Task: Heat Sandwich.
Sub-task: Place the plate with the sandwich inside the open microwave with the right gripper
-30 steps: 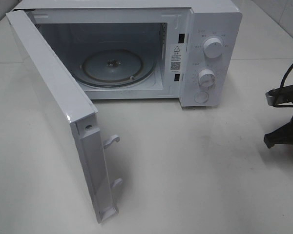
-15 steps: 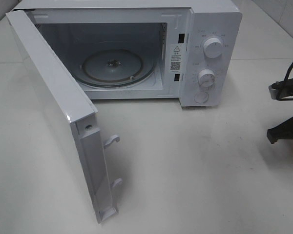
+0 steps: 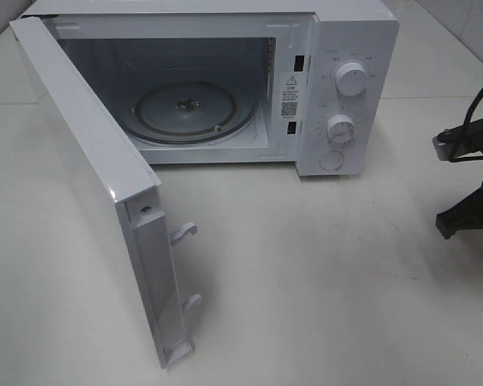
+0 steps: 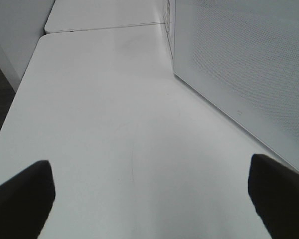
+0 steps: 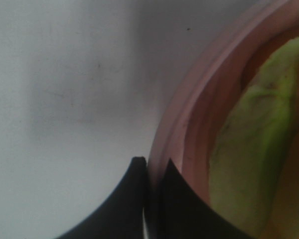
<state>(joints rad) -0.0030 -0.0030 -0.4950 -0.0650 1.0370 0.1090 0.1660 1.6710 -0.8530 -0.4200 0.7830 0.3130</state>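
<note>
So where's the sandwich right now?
Only the right wrist camera shows it: the sandwich lies on the pink plate, whose rim the right gripper pinches. That is beyond the right edge of the high view, right of the open microwave.

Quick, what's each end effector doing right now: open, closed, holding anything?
Left end effector: open, holding nothing.
Right end effector: closed, pinching the rim of the pink plate.

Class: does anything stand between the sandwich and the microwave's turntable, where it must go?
Nothing visible does. The microwave door stands wide open, the turntable is bare, and the table before the opening shows nothing. The sandwich sits on the pink plate that the right gripper pinches by its rim.
</note>
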